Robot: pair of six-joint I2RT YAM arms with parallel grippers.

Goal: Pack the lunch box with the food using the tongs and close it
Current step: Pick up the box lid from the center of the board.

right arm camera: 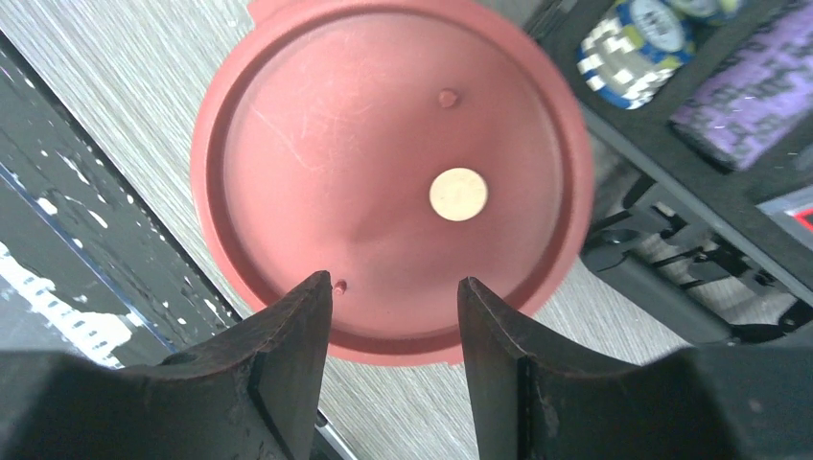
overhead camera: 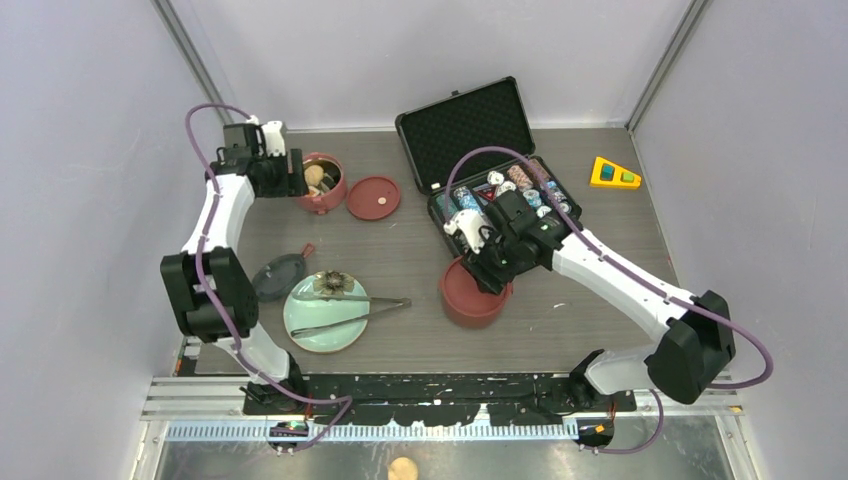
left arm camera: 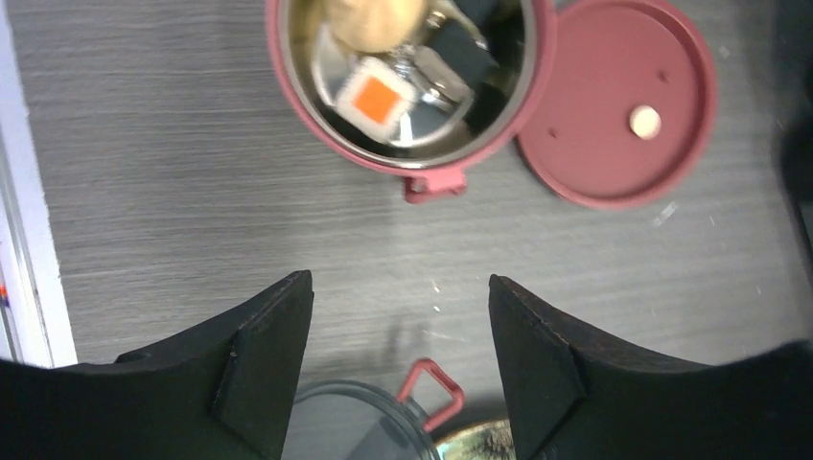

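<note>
While one steel-lined tier of the lunch box (left arm camera: 383, 166) stands open at the table's far left, it holds a beige bun (left arm camera: 374, 19) and an orange-topped sushi roll (left arm camera: 376, 99), with a flat red lid (left arm camera: 614, 105) touching its side. The left gripper (left arm camera: 401, 287) hangs near it, fingers spread and empty. The right gripper (right arm camera: 395, 283), fingers likewise apart, holds nothing above the lidded second tier (right arm camera: 383, 163), beside the poker chip case (overhead camera: 470, 130). The tongs (overhead camera: 350, 312) lie across the green plate (overhead camera: 310, 335)

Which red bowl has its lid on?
The red bowl under the right gripper, beside the chip case. The other bowl is open, food inside, its lid lying beside it.
</note>
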